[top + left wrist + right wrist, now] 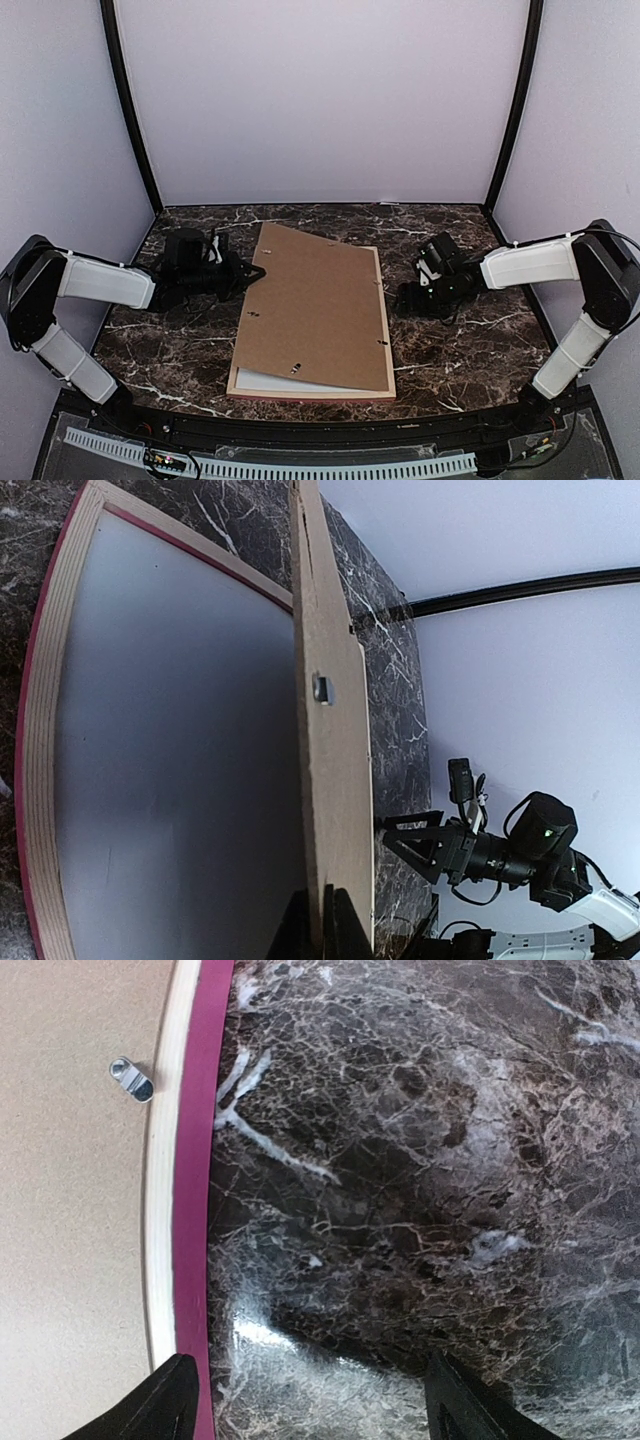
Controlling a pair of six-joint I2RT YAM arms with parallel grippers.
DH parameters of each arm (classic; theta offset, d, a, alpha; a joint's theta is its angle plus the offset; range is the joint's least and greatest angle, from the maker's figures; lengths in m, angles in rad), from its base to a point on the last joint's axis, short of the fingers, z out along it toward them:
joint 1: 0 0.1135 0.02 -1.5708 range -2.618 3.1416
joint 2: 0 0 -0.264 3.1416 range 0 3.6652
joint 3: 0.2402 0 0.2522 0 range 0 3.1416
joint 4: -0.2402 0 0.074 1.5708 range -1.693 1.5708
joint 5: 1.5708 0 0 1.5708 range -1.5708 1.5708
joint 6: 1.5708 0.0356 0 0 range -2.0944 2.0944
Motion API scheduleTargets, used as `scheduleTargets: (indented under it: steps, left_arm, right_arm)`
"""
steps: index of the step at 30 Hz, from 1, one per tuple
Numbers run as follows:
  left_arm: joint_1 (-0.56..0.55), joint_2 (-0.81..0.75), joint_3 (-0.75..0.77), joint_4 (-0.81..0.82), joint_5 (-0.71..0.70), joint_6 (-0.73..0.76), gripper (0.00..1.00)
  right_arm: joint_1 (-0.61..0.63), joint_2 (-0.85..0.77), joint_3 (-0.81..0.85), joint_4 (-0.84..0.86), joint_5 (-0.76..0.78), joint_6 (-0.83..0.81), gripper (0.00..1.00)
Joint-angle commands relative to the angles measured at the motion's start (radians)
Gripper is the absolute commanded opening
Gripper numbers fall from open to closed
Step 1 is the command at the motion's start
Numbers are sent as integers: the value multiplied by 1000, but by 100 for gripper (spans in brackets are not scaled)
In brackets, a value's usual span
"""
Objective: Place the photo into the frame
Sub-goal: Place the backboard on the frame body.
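Photo we found in no view; left gripper was clamped on the left edge of the backing board, tilting it above the frame, whose long axis ran near-to-far between the arms; right gripper stood open, empty, just beside its right rail.

the frame lay flat on the dark marble table, midway between the two sides, a thin-railed rectangle with its long sides running away from the near edge. its outer edge was pink to salmon, and the wood on top of the rails was pale and layered. a brown backing board sat askew over it, so from above only the near and right rails showed, and a pale grey-white sheet filled its opening.
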Motion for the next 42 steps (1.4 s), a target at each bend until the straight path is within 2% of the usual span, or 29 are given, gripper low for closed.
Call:
scheduleTargets:
  steps: [1,9,19,42]
  left_arm:
    - [7,19,-25,-94,-142,75,0]
    - [7,16,-28,-103,-147,78,0]
    - [7,17,-29,-99,-141,78,0]
    - [7,22,-35,-93,-137,76,0]
  right_arm:
    - [4,-3,10,-26,17,-4,80]
    - [38,-12,29,26,-37,-19,79]
    - [119,80,124,-88,135,-29,77]
    - [130,96,124,-80,149,-16,74]
